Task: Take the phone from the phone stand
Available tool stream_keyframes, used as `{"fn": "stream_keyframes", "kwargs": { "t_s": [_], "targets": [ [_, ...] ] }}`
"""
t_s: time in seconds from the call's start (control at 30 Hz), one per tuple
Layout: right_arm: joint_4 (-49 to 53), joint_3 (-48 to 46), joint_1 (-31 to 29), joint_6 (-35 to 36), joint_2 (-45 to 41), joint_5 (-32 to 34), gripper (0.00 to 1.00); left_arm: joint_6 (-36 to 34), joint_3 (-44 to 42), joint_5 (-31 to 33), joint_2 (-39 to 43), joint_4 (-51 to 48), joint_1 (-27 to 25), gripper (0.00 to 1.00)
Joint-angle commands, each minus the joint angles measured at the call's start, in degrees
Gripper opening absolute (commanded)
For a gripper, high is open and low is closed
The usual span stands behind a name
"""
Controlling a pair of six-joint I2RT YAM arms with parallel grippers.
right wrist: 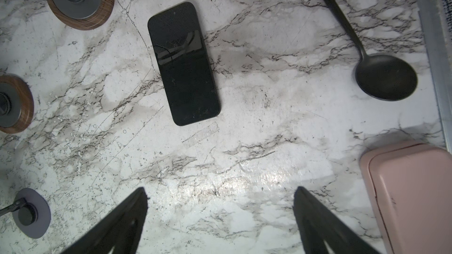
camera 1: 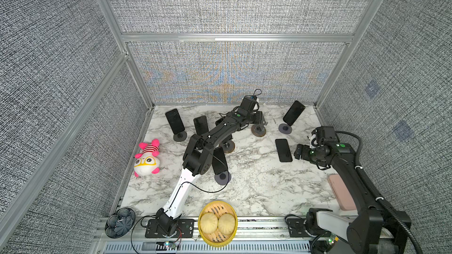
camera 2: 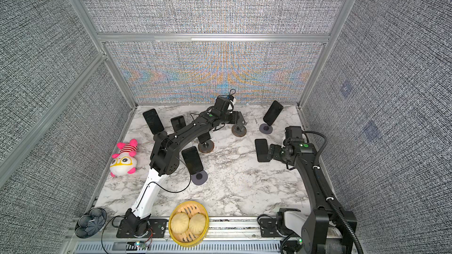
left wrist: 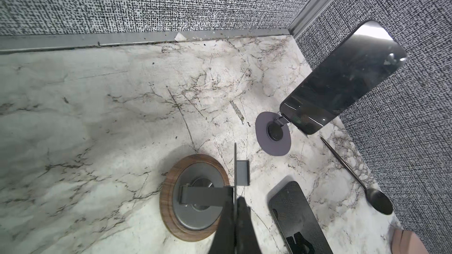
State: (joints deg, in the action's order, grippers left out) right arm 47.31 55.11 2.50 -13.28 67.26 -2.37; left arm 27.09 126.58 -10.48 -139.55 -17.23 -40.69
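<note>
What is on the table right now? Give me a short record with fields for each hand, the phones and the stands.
left hand: shut on the thin plate of the wood-ringed grey metal phone stand, which holds no phone
right hand: open, empty, over the white marble table
loose phone: black smartphone lying flat, apart from both hands
phones on stands: at least four, including the black phone at the back right
nearby: black metal spoon, pink rounded case

My top views: high at 6 o'clock, facing 12, whole surface point(camera 1: 256, 191). Wrist views: close, looking down, share flat phone point(right wrist: 183, 64).
</note>
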Motion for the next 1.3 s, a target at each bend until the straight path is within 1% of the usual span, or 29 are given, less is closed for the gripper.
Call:
{"fn": "stream_keyframes", "kwargs": {
  "t_s": [0.0, 0.03, 0.17, 0.27, 0.33, 0.57, 0.73, 0.77, 0.87, 1.0, 1.1, 1.2, 1.27],
  "targets": [
    [-0.09, 0.0, -0.09, 0.19, 0.05, 0.51, 0.94, -0.35, 0.22, 0.97, -0.51, 0.94, 0.14, 0.0],
    [-0.1, 0.14, -0.11, 0.23, -0.01, 0.58, 0.94, -0.44, 0.23, 1.16, -0.47, 0.72, 0.12, 0.0],
    [-0.11, 0.05, -0.1, 0.27, 0.15, 0.53, 0.94, -0.46, 0.37, 1.06, -0.71, 0.11, 0.26, 0.19],
    [-0.13, 0.0, -0.13, 0.27, 0.02, 0.57, 0.94, -0.55, 0.59, 1.1, -0.74, -0.66, 0.33, 0.31],
    [-0.11, -0.01, -0.13, 0.27, 0.03, 0.54, 0.94, -0.7, 0.57, 1.47, -0.65, -0.94, 0.43, 0.37],
    [0.06, -0.02, -0.13, -0.11, -0.42, 0.94, 0.94, -3.1, 0.27, 2.7, 1.29, -2.16, 0.35, 0.52],
    [0.98, 1.44, -0.13, -2.31, -1.76, 2.17, 0.95, -6.15, -0.98, 4.99, 4.87, -2.89, -0.18, 0.68],
    [1.28, 1.41, -0.13, -2.98, -2.03, 2.49, 0.95, -6.93, -1.08, 5.51, 5.54, -3.25, -0.26, 0.69],
    [1.8, 5.1, -0.13, -5.29, -2.48, 3.55, 0.96, -10.0, -0.87, 7.1, 7.66, -5.12, -0.77, 0.74],
    [1.55, 8.44, -0.28, -10.01, -2.23, 6.42, 0.97, -15.26, 1.0, 10.42, 10.92, -11.19, -1.25, 0.82],
    [-3.31, 8.98, -0.48, -11.58, -2.27, 6.66, 0.97, -17.95, -1.2, 11.75, 15.87, -13.19, -1.26, 0.87],
    [-11.52, 8.05, -0.49, -10.0, -2.24, 4.48, 0.97, -20.11, -5.18, 12.53, 22.23, -14.42, -1.24, 0.9],
    [-13.6, 9.36, -0.48, -9.31, -1.42, 3.85, 0.97, -21.55, -7.9, 13.4, 26.75, -15.8, -1.15, 0.91]
  ]
}}
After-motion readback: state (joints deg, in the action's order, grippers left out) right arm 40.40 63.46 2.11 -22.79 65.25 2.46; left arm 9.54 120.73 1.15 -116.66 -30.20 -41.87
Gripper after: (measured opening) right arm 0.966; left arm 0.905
